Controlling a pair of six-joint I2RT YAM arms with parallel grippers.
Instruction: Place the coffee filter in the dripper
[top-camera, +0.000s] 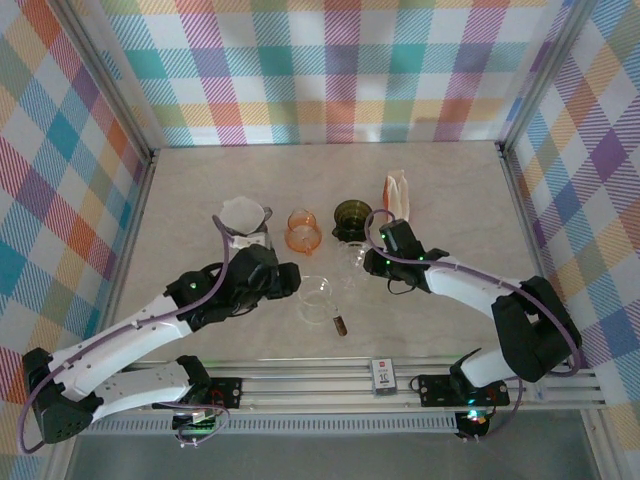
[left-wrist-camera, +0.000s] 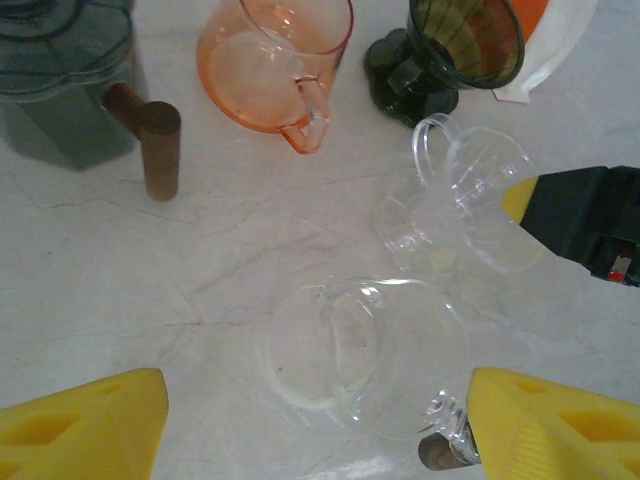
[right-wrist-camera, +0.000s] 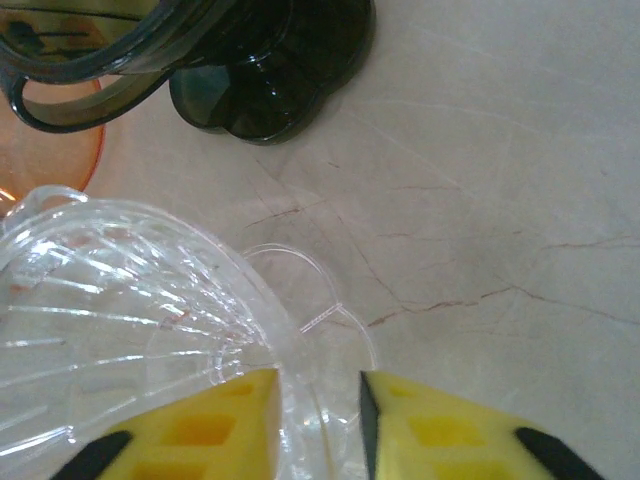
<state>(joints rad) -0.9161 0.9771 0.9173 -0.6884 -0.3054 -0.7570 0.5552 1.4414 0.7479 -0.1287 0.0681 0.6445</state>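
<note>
**A:** Far left of the row, a grey vessel (top-camera: 247, 236) with a white paper filter (top-camera: 243, 211) sitting in its mouth; next along, the left gripper (top-camera: 292, 281), fingers spread wide, nothing in them, poised over the clear glass server (top-camera: 318, 296).

**B:** Behind that the orange glass jug (top-camera: 303, 231), then the dark green dripper (top-camera: 352, 218); the clear glass dripper (top-camera: 353, 262) sits just in front of the green one, and the right gripper (top-camera: 372, 263) is at it.

**A:** At it how? The right wrist camera has the pads (right-wrist-camera: 200, 430) drawn in narrow, with the ribbed glass rim running into the gap; whether they truly bite, I cannot tell.

**B:** Far right, at the back, a white-and-orange paper bundle (top-camera: 398, 193), spare filters by my guess; so there is paper at both ends, and neither gripper has any.

**A:** The danger, as I judge it: a pinch on a thin, slick glass edge; if it slips, the dripper could roll into the green one just beside it.

**B:** And the left fingers straddle the server, its wooden handle (left-wrist-camera: 440, 452) right by one finger; a careless sweep could knock it; both arms crowd the middle, too.

**A:** On the views: overhead lays out the row and the paper, but the grip is too small to read there; the right wrist gives ribs and rim; the left wrist suggests the clear dripper is standing upright, handle loop at its side.
</note>
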